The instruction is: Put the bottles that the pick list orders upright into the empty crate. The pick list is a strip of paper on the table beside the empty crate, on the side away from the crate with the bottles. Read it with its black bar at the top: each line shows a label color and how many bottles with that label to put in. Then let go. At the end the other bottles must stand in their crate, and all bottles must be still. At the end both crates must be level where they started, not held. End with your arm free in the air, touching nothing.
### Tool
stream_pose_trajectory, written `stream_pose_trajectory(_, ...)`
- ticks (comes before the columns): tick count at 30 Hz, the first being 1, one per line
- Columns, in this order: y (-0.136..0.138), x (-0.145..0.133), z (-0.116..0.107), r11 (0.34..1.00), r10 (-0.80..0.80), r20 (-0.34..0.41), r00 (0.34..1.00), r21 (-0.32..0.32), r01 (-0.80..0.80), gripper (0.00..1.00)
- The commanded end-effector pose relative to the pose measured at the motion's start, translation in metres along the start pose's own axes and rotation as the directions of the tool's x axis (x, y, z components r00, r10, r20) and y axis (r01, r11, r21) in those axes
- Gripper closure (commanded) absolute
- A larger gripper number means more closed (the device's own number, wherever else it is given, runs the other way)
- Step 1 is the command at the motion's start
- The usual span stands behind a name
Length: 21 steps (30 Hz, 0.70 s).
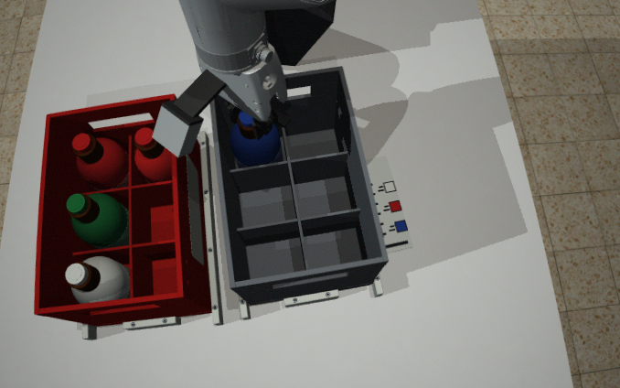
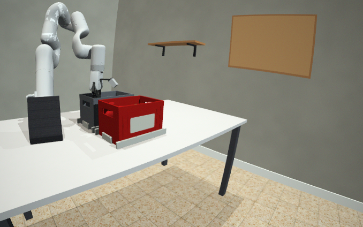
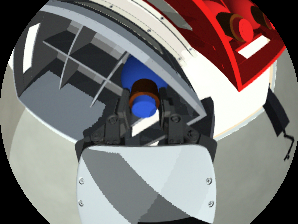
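At the left, the red crate (image 1: 41,206) (image 2: 124,118) (image 3: 227,60) held two red bottles (image 1: 101,162) (image 3: 245,30), a green bottle (image 1: 101,220) and a white bottle (image 1: 107,279). The nearer red bottle was partly covered by the camera arm in the top view; it could be knocked if the wrist was swung low on that side.

The blue bottle (image 1: 256,144) (image 3: 145,75) was in the gray crate (image 1: 311,273) (image 2: 88,115) (image 3: 55,100), in the left cell nearest the robot base, its neck pinched by the fingers of the gripper (image 1: 262,128) (image 2: 96,93) (image 3: 144,96). Whether its base was seated could not be told; if released high, it might be dropped and rocked. By a sideways retreat, it could be tipped.

At the right, blue, red and white were listed on the pick list (image 1: 402,235), but a miscount could be caused by tally marks hidden behind the crate wall.
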State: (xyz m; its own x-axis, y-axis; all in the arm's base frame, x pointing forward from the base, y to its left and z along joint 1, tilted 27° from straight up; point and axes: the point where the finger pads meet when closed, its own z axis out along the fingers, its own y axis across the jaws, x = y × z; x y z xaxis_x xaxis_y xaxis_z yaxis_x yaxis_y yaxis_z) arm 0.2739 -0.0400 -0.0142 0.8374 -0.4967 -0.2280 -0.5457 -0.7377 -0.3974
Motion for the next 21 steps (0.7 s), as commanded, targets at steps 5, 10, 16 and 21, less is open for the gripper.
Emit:
stream_pose_trajectory(5, -0.0003, 0.0013, -0.0009, 1.000, -0.001, -0.003, 1.000, 0.000, 0.001, 1.00)
stream_pose_trajectory(10, -0.0003, 0.0013, -0.0009, 1.000, -0.001, -0.003, 1.000, 0.000, 0.001, 1.00)
stream_pose_trajectory(16, -0.0003, 0.0013, -0.0009, 1.000, -0.001, -0.003, 1.000, 0.000, 0.001, 1.00)
stream_pose_trajectory(21, -0.0003, 0.0013, 0.0024, 1.000, -0.001, -0.003, 1.000, 0.000, 0.001, 0.35)
